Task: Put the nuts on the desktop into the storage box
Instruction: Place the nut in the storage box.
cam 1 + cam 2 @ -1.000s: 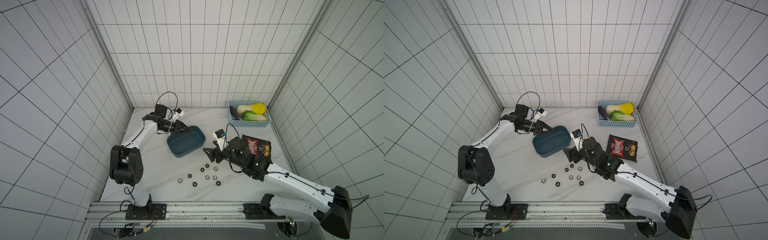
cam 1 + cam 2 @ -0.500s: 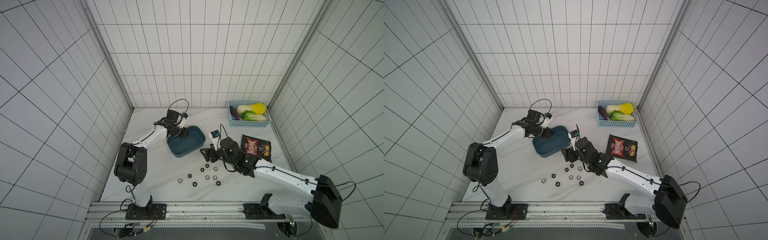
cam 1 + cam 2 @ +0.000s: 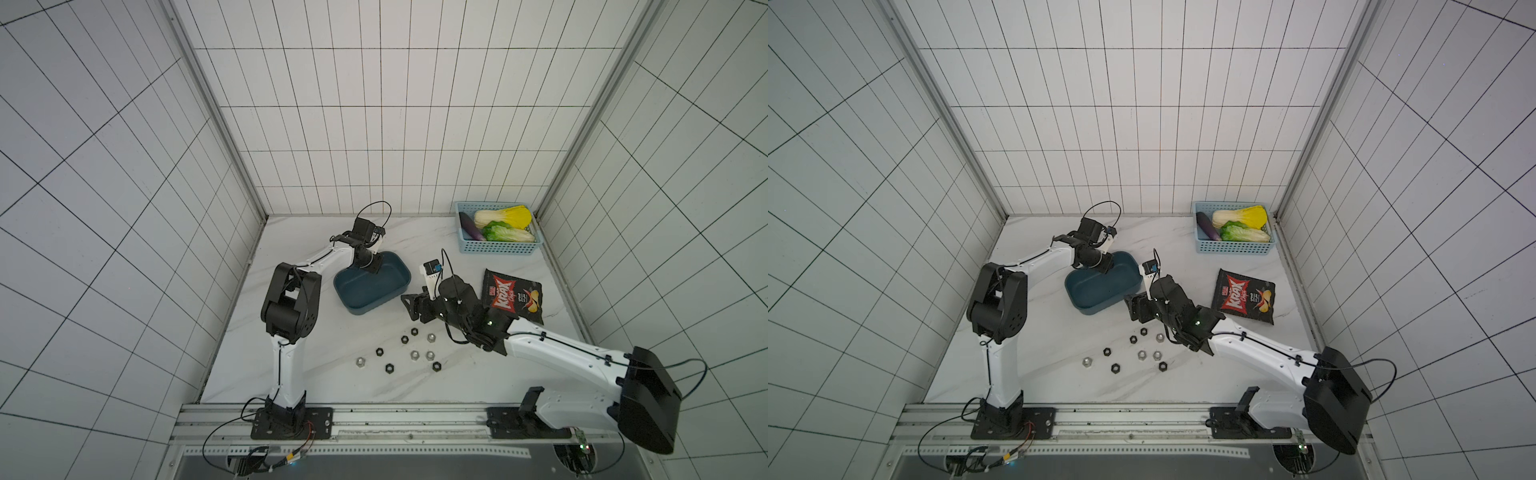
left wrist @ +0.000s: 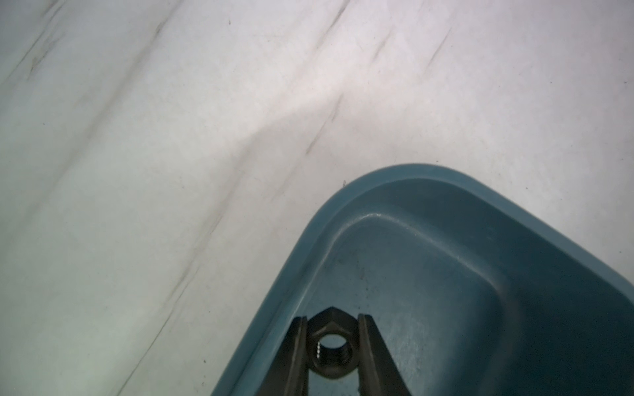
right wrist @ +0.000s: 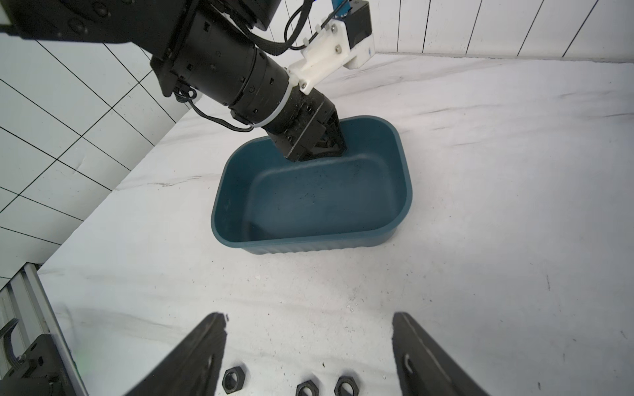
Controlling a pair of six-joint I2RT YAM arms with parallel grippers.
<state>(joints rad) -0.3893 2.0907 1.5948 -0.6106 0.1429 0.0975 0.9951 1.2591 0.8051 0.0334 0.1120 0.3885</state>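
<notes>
Left gripper (image 4: 332, 319) clamped on a black nut (image 4: 330, 324), over the storage box (image 4: 411, 173), right gripper (image 5: 308, 322) jaws wide apart, empty, above desktop (image 5: 480, 240), loose nuts (image 5: 234, 379) close by.

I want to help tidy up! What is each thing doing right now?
Left gripper: shut on a black nut, over the storage box.
Right gripper: open, empty.
Storage box: upright, no nuts seen inside.
Loose nuts: nine lying on the desktop.
Basket: holding vegetables.
Chip bag: lying flat.

Nuts (image 3: 414, 354) on the desktop (image 3: 332, 382) before the storage box (image 3: 365, 309), basket (image 3: 496, 248) behind right; one nut (image 4: 331, 370) in left pincer (image 4: 332, 319) over box.
</notes>
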